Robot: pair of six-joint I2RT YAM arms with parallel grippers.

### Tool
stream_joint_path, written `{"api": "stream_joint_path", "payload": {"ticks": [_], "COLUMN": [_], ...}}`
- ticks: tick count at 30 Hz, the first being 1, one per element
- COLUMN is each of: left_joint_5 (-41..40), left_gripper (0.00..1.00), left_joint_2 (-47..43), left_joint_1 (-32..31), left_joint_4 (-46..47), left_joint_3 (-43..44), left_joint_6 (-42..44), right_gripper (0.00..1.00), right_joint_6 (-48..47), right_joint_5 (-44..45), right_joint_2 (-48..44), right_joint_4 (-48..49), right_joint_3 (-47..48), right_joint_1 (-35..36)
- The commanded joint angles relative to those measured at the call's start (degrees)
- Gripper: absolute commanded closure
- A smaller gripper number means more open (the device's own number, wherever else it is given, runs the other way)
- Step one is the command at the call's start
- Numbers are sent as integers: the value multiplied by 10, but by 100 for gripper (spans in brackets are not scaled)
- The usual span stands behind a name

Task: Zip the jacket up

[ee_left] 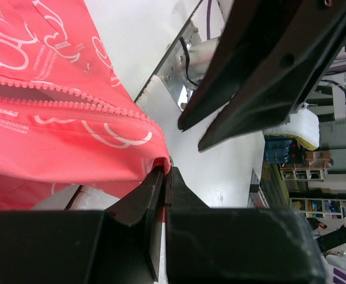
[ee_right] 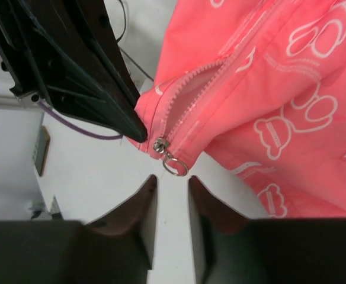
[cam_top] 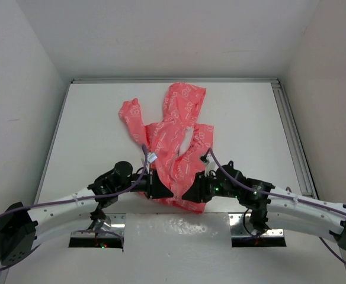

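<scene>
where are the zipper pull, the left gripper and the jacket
zipper pull (ee_right: 160,146), right wrist view, on the slider
left gripper (ee_left: 166,171), left wrist view, where the fingertips meet
jacket (cam_top: 168,142), top view, front fabric

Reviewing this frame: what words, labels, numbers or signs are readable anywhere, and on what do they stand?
No text can be quoted as read.
On the jacket: short lines of white print beside white cartoon outlines, too small and blurred to read.
On the shelves behind the table in the left wrist view: boxes and clutter, no legible label.
</scene>
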Motion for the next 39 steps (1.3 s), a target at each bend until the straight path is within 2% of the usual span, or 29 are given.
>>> {"api": "stream_joint_path", "payload": {"ticks": [1,3,6,13,25,39], "left_joint_5": [9,8,8,9,14,13], "left_gripper": [100,100,100,100,100,100], "left_joint_2": [-7,-12,-11,-8,-17,-34], "left_joint_1": [-4,-4,-4,-4,-4,-4], "left_joint_4": [26,25,26,29,27,10], "left_joint_3": [1,-2,-1,2,2,10], "left_joint_6": [-1,-1,-2,-2,6,14], "right_gripper": [71,62,59,58,56,57], "right_joint_6": [16,23,41,48,55,72], "right_joint_5": [-29,-39,-58,-67,-60,-64], "right_joint_2": [-1,8,21,50,73,65], "right_joint_4": [70,82,120,157,168,176], "right_joint_3": [-13,-19,-39,-49,-56,-60], "right_joint_1": [0,0,0,0,0,0]}}
